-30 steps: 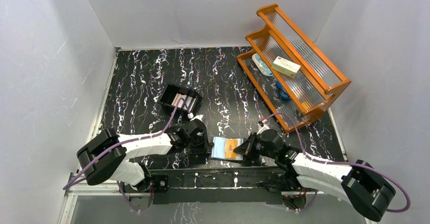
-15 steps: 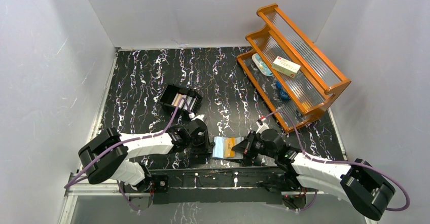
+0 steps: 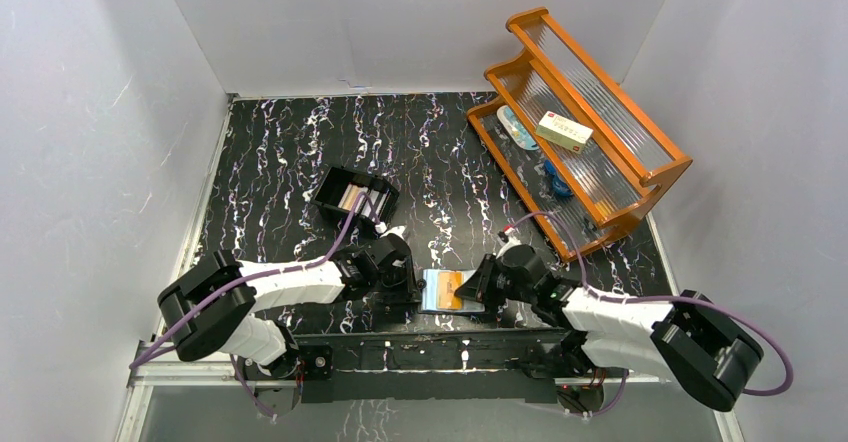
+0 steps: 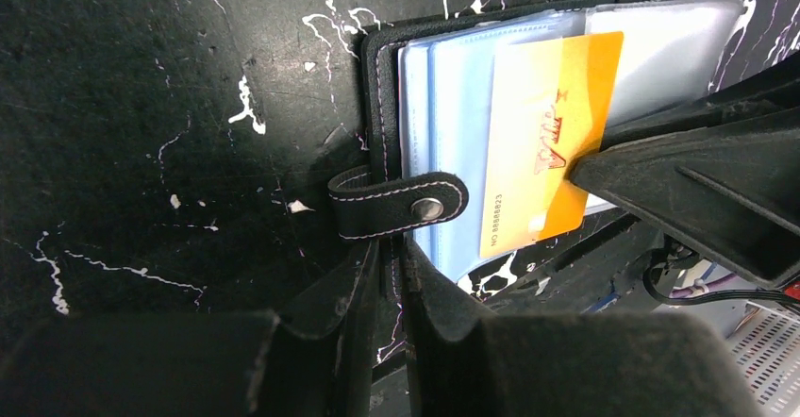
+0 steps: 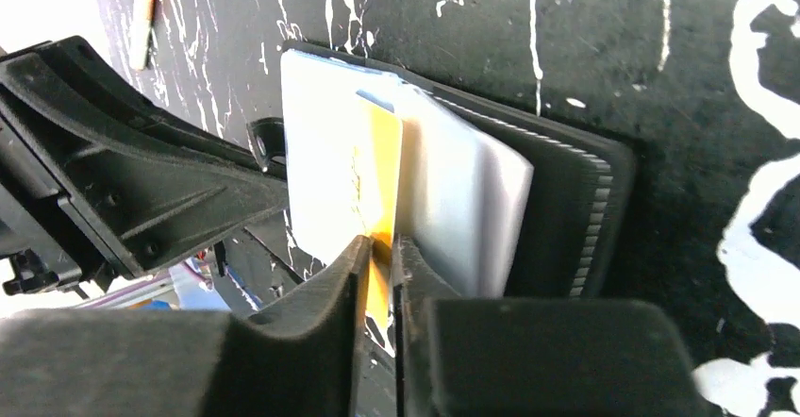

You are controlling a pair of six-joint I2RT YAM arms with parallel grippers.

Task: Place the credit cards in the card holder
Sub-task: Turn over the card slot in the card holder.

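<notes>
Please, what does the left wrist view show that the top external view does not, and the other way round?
Only the left wrist view: the snap tab of the card holder, the printed number on the orange card, and the left gripper pinching the holder's cover.
Only the top external view: the wooden rack with its carton, the black box, and both arms whole.
Both: the open card holder, the orange card at its clear sleeves, and the right gripper at that card's edge.
</notes>
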